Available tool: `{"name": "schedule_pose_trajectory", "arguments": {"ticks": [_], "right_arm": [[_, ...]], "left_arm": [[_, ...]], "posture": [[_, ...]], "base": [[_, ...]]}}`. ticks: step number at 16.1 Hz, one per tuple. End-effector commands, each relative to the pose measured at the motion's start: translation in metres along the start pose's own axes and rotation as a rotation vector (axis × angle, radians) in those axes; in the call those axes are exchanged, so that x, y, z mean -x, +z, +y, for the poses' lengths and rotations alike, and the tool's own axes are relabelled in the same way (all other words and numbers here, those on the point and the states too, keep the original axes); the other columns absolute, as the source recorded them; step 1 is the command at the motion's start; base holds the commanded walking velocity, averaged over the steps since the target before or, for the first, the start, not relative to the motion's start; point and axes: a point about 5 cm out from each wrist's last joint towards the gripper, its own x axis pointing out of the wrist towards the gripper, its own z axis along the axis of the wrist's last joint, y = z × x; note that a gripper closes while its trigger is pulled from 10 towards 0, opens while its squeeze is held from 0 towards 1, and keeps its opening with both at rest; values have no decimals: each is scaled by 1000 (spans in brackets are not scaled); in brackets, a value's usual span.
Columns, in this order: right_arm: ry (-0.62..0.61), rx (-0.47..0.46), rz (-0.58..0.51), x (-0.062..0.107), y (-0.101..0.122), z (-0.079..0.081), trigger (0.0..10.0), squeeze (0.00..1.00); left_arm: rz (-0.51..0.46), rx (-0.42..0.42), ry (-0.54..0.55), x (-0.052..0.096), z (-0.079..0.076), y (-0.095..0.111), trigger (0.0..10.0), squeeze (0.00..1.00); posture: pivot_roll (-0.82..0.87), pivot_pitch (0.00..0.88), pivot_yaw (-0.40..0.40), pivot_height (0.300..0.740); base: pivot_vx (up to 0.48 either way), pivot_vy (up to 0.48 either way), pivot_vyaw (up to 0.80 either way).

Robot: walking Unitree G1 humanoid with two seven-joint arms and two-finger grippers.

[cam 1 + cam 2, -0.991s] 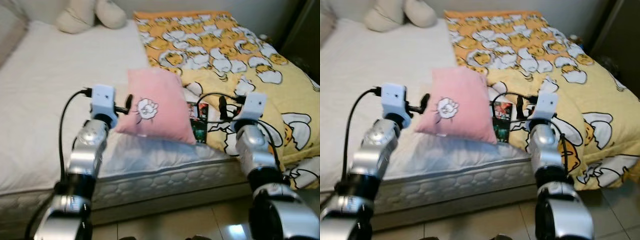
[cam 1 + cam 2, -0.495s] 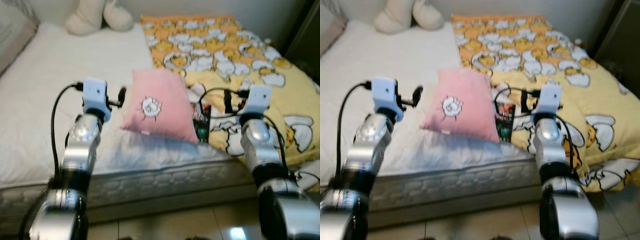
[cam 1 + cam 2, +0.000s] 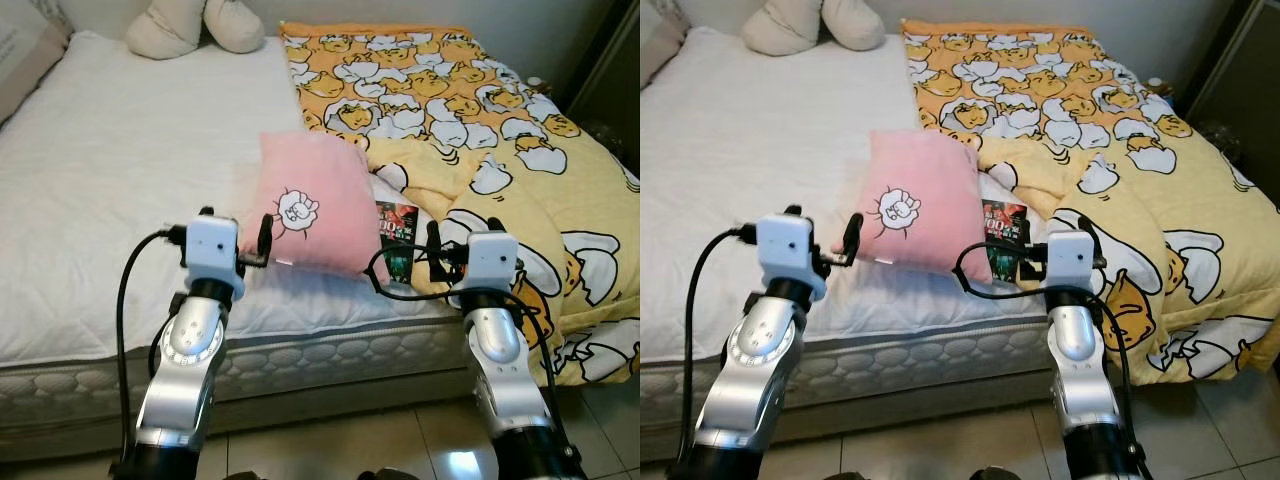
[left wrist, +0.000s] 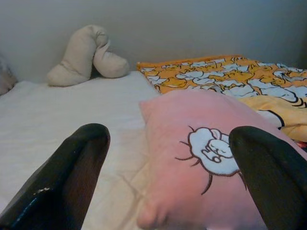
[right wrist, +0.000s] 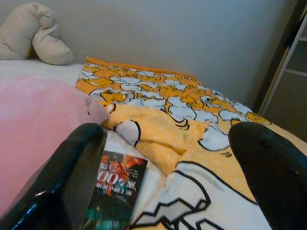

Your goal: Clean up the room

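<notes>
A pink pillow with a white bunny drawing lies on the white bed, near its front edge. Beside it, a dark book rests next to the yellow egg-print blanket. My left gripper is open just in front of the pillow's left corner, and in the left wrist view the pillow sits ahead between the black fingers. My right gripper is open in front of the book and the blanket's fold, holding nothing.
A beige plush cushion lies at the head of the bed, with another pillow at the far left. Dark furniture stands to the right. The blanket hangs over the bed's right front corner onto the tiled floor.
The whole view has barely shifted. Both arms now sit nearer the bed's front edge. The pillow and book lie where they were.
</notes>
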Motion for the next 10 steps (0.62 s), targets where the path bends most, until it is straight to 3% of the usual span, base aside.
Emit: {"name": "schedule_pose_trajectory", "arguments": {"ticks": [1, 3, 5, 10], "right_arm": [[-22, -16, 1, 1, 3, -4, 10000, 0], [-1, -73, 47, 15, -7, -2, 10000, 0], [11, -75, 42, 13, -5, 0, 10000, 0], [11, -66, 45, 6, -1, -5, 10000, 0]], "left_arm": [[8, 13, 10, 4, 0, 2, 10000, 0], [97, 30, 104, 15, 10, -14, 10000, 0], [84, 7, 97, 11, 10, -11, 10000, 0], [93, 6, 61, 9, 7, -8, 10000, 0]], "posture": [[-14, 0, -20, 736], [-19, 0, -20, 736], [-16, 0, -19, 736], [-14, 0, -19, 736]], "base": [[0, 0, 0], [319, -285, 0], [345, -330, 0], [352, -322, 471]]}}
